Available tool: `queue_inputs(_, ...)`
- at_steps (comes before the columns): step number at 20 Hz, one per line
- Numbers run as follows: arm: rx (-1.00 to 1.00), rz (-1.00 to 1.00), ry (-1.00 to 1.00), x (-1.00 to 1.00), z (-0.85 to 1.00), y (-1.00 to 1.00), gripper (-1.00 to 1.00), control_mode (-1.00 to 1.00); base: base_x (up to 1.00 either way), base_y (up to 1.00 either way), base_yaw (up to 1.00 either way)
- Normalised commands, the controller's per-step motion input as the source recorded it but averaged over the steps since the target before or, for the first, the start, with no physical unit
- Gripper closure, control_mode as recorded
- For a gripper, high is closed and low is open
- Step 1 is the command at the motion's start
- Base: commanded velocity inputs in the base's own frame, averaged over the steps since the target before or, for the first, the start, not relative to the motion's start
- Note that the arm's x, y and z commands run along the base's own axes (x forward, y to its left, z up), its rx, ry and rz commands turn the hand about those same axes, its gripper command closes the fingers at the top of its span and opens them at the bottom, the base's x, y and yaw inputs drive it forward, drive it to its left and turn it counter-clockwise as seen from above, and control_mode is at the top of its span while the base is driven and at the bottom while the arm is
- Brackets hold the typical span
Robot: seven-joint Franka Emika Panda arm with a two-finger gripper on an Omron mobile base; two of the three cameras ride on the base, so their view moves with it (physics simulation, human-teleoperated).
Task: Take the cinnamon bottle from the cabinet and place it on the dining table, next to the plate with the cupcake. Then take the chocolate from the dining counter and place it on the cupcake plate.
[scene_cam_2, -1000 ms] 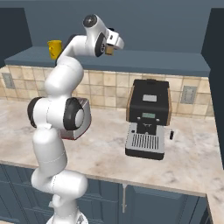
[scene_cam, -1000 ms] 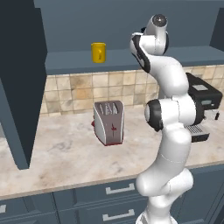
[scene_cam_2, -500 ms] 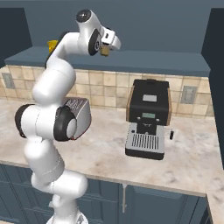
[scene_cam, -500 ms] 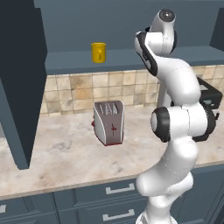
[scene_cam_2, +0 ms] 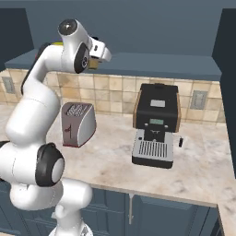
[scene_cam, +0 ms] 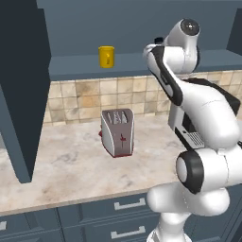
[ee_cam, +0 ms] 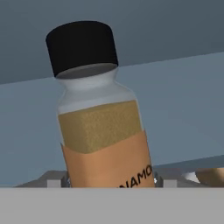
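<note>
Working step 1 of 2, the gripper is clasping the cinnamon bottle between part-open jaws, just in front of the cabinet shelf; next it needs carrying to the dining table.

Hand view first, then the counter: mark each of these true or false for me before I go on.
1. The cinnamon bottle has a black cap. True.
2. The bottle is full to the neck with powder. False: clear space shows above the brown powder.
3. A yellow mug stands on the shelf above the toaster. True.
4. The toaster is lying on its side. False: it stands upright on the counter, slots up.
5. The coffee machine stands on the counter to the right of the toaster in the right base view. True.
</note>
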Motion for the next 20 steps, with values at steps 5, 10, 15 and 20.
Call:
queue_inputs(5,0.07,0.08,0.0,-1.0,0.0,0.22,1.0,-1.0,0.0,0.0,0.0)
queue_inputs(10,0.12,0.05,0.0,-1.0,-0.03,0.06,1.0,-1.0,0.0,0.0,0.0)
queue_inputs(15,0.15,0.08,-0.03,-1.0,-0.07,-0.02,1.0,-1.0,0.0,0.0,0.0)
queue_inputs(20,0.12,0.27,-0.29,-1.0,0.0,-0.04,1.0,-1.0,0.0,0.0,0.0)
